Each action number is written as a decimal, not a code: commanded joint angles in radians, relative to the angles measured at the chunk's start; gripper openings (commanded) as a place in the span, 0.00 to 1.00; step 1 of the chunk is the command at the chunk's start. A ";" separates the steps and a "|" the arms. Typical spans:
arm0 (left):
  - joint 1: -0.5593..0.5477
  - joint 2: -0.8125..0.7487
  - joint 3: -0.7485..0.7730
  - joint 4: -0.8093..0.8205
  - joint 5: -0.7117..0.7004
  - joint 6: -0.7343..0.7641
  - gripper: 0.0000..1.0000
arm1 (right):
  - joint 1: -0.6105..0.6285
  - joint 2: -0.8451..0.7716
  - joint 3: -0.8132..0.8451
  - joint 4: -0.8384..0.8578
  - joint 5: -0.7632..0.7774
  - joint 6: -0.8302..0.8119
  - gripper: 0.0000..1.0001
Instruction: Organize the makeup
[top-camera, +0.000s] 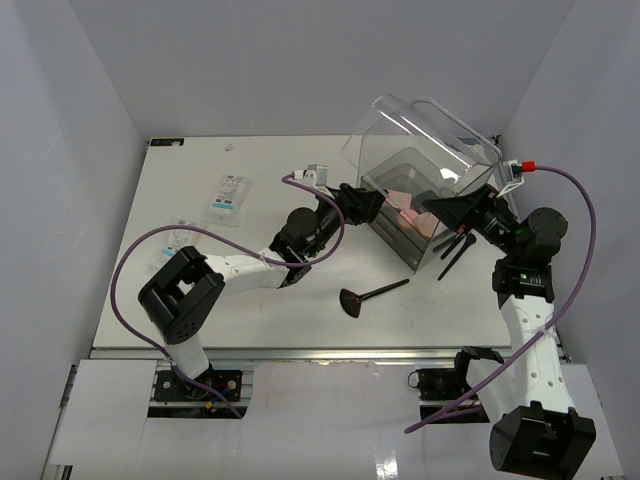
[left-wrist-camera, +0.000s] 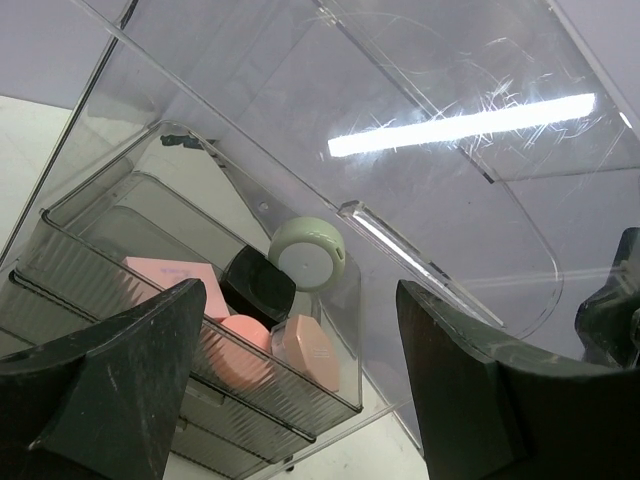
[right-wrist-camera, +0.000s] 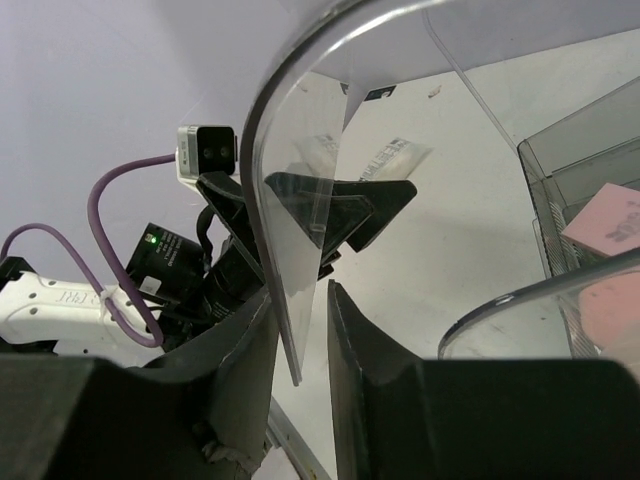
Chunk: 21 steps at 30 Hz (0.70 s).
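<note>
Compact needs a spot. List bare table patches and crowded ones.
Bare: between fan brush and table near edge; far strip between white packet and clear box. Crowded: around the box, where left tool and right tool reach.

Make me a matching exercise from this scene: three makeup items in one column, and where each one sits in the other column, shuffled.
Things:
1. black fan-shaped brush
2. flat white printed packet
3. round grey-green compact

Places:
A. inside the clear plastic box
B. on the white table, far left part
C. on the table, nearer the arms than the box

Pairs: 1-C, 2-B, 3-A
</note>
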 joint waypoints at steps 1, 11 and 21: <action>-0.006 -0.023 0.033 0.022 -0.002 -0.020 0.88 | -0.006 -0.034 0.081 -0.130 0.025 -0.139 0.38; 0.000 -0.058 -0.057 -0.011 -0.045 -0.057 0.88 | -0.017 -0.162 0.169 -0.612 0.170 -0.583 0.54; 0.017 -0.041 -0.056 -0.419 -0.064 -0.221 0.79 | -0.018 -0.242 0.203 -0.830 0.209 -0.883 0.44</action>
